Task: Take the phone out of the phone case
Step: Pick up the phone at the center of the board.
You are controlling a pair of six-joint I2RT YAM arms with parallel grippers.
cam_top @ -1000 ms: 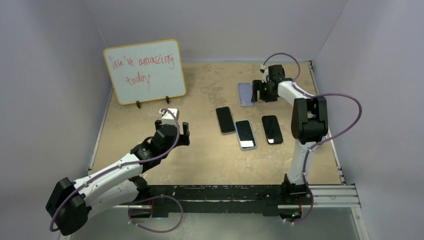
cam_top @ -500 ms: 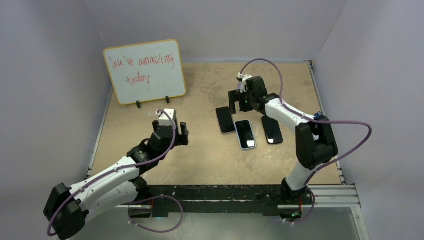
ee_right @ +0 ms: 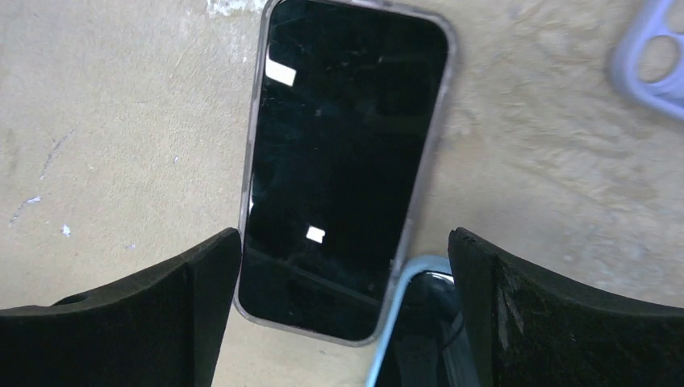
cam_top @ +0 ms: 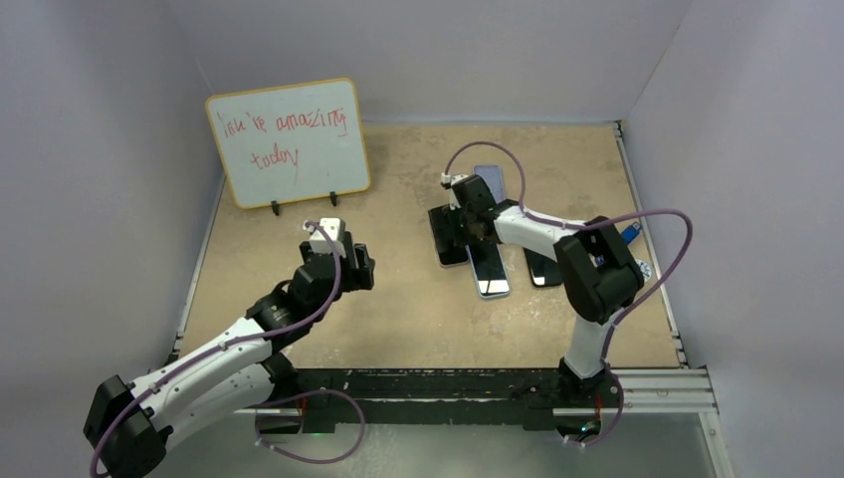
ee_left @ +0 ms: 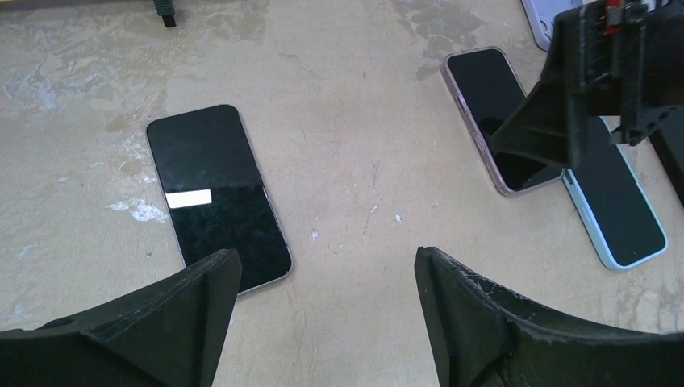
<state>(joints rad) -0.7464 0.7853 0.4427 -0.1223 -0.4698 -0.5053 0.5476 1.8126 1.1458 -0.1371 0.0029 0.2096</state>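
Observation:
A phone in a clear, pinkish case (ee_right: pixel 347 153) lies screen up on the table; it also shows in the top view (cam_top: pixel 448 247) and the left wrist view (ee_left: pixel 502 121). My right gripper (ee_right: pixel 345 242) (cam_top: pixel 451 227) is open just above its near end, one finger on each side, touching nothing. A phone in a light blue case (cam_top: pixel 490 271) (ee_left: pixel 617 211) lies beside it, its corner between my right fingers (ee_right: pixel 407 322). My left gripper (ee_left: pixel 327 266) (cam_top: pixel 336 267) is open and empty over bare table. A bare dark phone (ee_left: pixel 218 197) lies just ahead of it on the left.
An empty lavender case (cam_top: pixel 488 177) (ee_right: pixel 653 56) lies behind the phones. A black phone (cam_top: pixel 539 271) lies right of the blue-cased one, partly under my right arm. A whiteboard (cam_top: pixel 289 139) stands at the back left. Grey walls close in three sides.
My right arm has swung from the lavender case at the back toward the left and nearer, and now hangs over the clear-cased phone. My left arm has shifted only slightly.

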